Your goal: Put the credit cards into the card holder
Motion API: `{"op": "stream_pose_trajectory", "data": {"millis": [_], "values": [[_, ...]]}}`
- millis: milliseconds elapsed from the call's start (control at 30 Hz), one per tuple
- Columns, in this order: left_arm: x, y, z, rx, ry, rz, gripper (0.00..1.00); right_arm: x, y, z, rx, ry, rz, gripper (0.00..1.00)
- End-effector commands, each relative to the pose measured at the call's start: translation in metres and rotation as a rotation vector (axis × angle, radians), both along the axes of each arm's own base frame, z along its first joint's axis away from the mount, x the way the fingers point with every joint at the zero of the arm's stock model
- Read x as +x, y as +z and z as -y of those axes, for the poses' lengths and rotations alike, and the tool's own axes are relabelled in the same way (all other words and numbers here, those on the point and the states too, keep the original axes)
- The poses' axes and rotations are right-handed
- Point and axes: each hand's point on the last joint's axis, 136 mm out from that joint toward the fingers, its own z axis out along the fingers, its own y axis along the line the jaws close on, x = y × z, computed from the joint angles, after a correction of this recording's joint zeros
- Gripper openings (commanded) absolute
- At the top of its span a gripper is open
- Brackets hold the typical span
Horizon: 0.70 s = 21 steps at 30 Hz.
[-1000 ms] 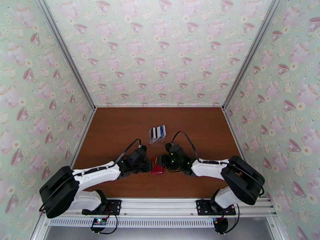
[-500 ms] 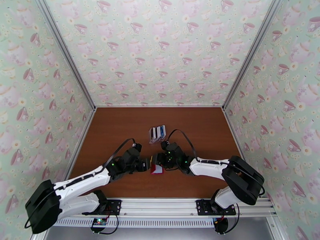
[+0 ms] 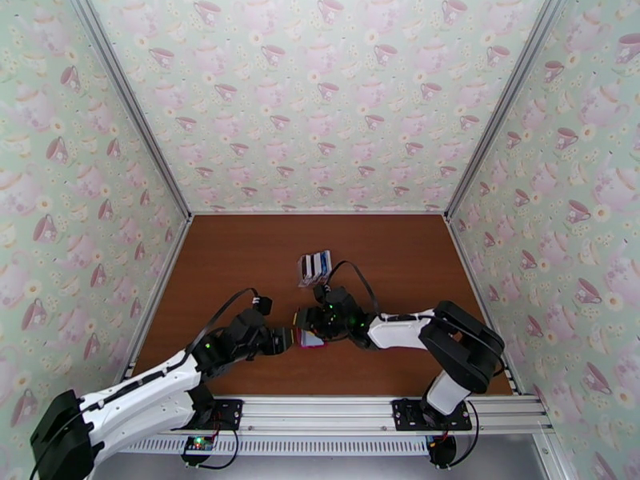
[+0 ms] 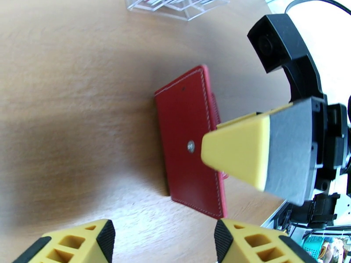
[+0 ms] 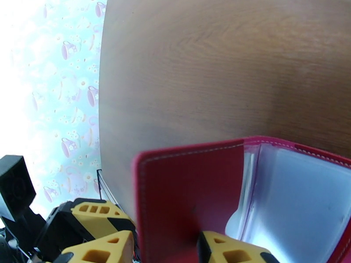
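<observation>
one small red leather-like fold-over card holder (image 3: 312, 339) sits at the lower centre of the top view. it is folded open, with one stitched red flap and the pale blue-grey inner pockets showing in the right wrist view (image 5: 188, 189). the right gripper (image 5: 164, 239) is partly open at that red flap, its yellow fingers apart. the left gripper (image 4: 162, 233) is released, its two yellow-and-black fingers spread with nothing between them, just left of the card holder and not touching it.

the thin plastic credit cards (image 3: 317, 264), black, white and blue, stand in one clear plastic slotted rack (image 4: 184, 5) just above the card holder. their exact count cannot be told.

the brown wooden table (image 3: 240, 258) lies bare to the upper left and the right. three teacup-patterned walls (image 3: 320, 114) close it in, well apart from both grippers.
</observation>
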Motion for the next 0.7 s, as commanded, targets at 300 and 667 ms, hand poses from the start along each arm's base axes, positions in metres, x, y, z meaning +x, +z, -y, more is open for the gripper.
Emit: {"op": "stream_pose_trajectory", "data": {"millis": [300, 667], "values": [[-0.003, 0.011, 0.004, -0.066, -0.016, 0.039, 0.64, 0.004, -0.006, -0.019, 0.088, -0.008, -0.048, 0.44], [0.006, -0.009, 0.013, -0.005, -0.032, 0.018, 0.65, 0.004, -0.013, -0.020, 0.126, -0.022, -0.073, 0.44]]}}
